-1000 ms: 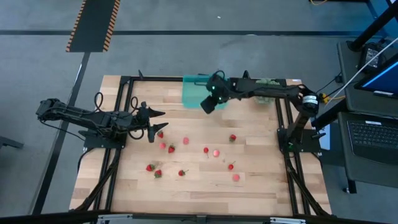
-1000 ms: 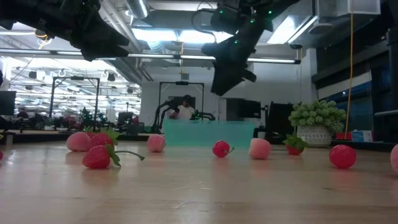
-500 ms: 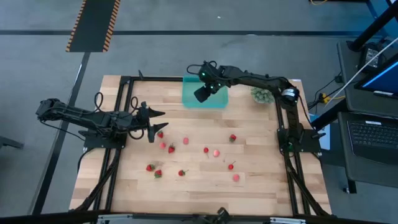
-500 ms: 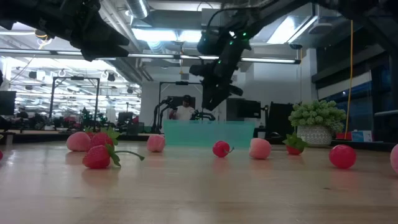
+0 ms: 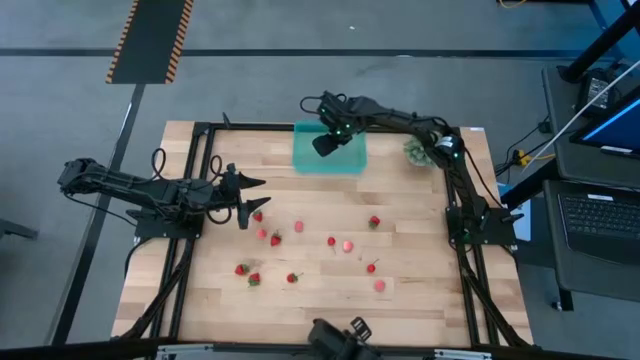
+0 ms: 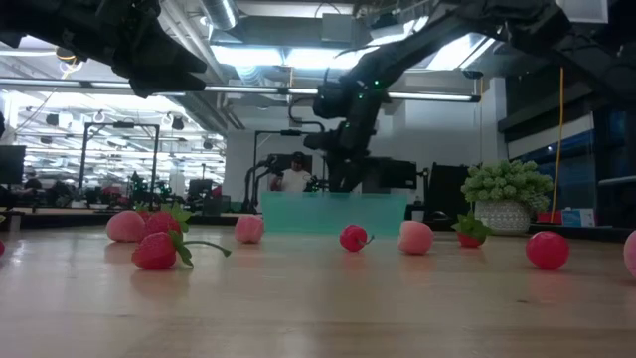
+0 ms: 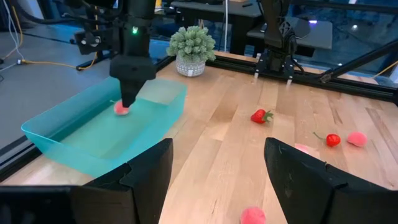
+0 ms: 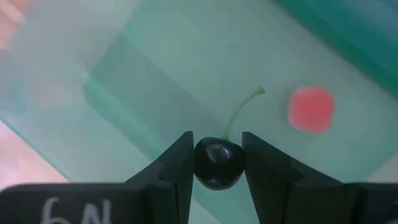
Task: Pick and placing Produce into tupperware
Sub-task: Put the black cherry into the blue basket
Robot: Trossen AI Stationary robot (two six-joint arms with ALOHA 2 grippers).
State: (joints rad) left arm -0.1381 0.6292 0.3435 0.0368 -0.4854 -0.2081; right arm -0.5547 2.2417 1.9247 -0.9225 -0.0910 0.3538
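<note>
- The right tool (image 8: 217, 163) hangs over the teal tupperware (image 5: 345, 160) at the far edge of the wooden desk (image 5: 320, 290), its arm reaching in from the right.
- Its two fingers (image 8: 174, 168) are partly closed on a dark cherry (image 8: 217, 163), pinching it from both sides; the green stem sticks up between them.
- Inside the tupperware, below the tool, lies one pink berry (image 8: 311, 109), also visible in the left wrist view (image 7: 121, 109).
- The left tool (image 5: 252, 196) hovers over the left part of the desk, its fingers spread wide and holding nothing.
- The rest of the produce lies scattered on the desk: a strawberry with a green top (image 5: 374, 221), a pink piece (image 5: 347, 244), a red piece (image 5: 380, 285) and a small cluster (image 5: 247, 273) nearer the front left.
- A spiky green plant ball (image 5: 418, 152) sits at the far right, just beside the tupperware's right end.
- In the low view a person (image 6: 294, 177) shows in the room behind the desk.
</note>
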